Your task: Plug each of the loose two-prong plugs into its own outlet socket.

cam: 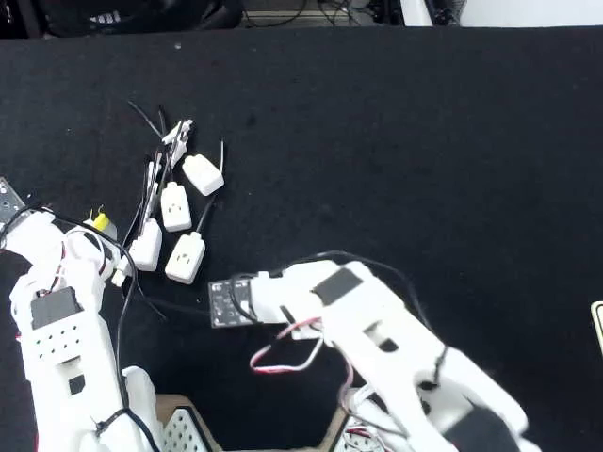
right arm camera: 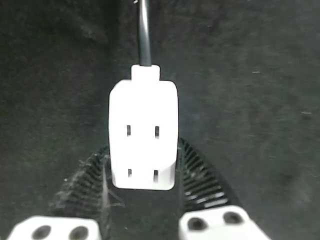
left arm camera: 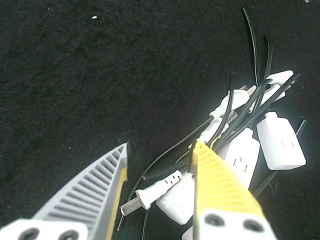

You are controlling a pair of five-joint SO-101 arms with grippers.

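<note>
Left hand (left arm camera: 161, 146) spread either side of a loose plug (left arm camera: 150, 192), right hand (right arm camera: 143, 147) pinching an outlet socket (right arm camera: 143, 115)

The cover on the table (cam: 424, 141) looks like matt black cloth, kinda fuzzy, with a few lint specks. The outlet socket (right arm camera: 143, 134) is smooth white plastic with a slight sheen. The plug (left arm camera: 160, 189) is white plastic too, with bare metal prongs (left arm camera: 129, 207). The cords (left arm camera: 252, 100) are smooth black, and the left gripper (left arm camera: 160, 150) has ribbed matt plastic fingers (left arm camera: 215, 185).
</note>
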